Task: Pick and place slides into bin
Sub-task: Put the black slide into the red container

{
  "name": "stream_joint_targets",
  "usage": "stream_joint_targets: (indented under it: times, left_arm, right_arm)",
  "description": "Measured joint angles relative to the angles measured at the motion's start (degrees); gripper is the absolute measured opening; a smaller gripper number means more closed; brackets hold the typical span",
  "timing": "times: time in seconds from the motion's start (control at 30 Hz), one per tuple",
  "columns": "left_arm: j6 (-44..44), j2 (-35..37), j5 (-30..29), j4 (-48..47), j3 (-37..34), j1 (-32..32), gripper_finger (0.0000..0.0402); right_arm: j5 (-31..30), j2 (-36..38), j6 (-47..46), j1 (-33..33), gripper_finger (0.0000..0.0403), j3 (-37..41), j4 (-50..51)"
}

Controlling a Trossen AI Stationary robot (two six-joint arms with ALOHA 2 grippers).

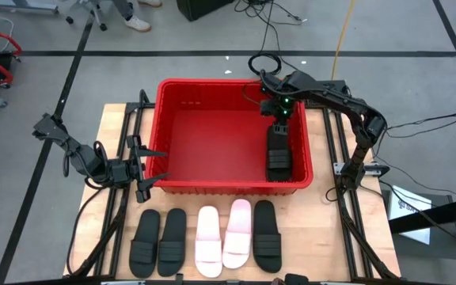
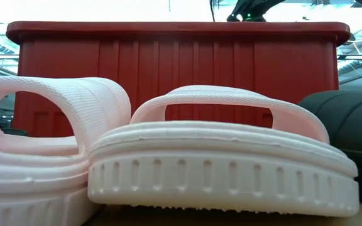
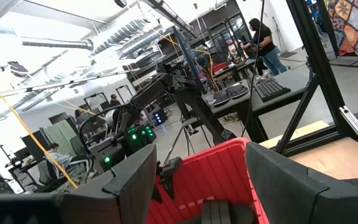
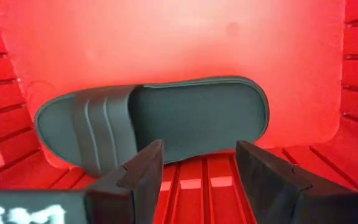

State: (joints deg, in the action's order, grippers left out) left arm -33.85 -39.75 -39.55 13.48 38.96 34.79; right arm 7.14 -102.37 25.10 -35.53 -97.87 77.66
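Red lattice bin (image 1: 176, 127): holds one black slide (image 1: 279, 150) on its floor by the right wall. Right gripper (image 1: 279, 111) hovers just above it, fingers apart, empty. Five slides (image 1: 204, 239) remain in a row on the table's front edge, long axes front-to-back. Left gripper (image 1: 145, 168), open beside the bin's left corner, looks nearer them.

Bin (image 1: 212, 134) left floor free; black slide (image 1: 279, 150) blocks right wall
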Motion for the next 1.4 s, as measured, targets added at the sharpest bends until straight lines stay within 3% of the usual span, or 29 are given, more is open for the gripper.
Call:
stream_joint_targets:
  times: [0.6, 1.4]
  left_arm:
    - [0.0, 0.0, 0.0, 0.0, 0.0, 0.0, 0.0253]
    - [0.0, 0.0, 0.0, 0.0, 0.0, 0.0, 0.0253]
  right_arm:
    - [0.4, 0.0, -2.2, 2.2, 0.0191, -16.3, 9.2]
    - [0.4, 2.2, -8.3, 20.7, 0.0188, -21.0, 11.6]
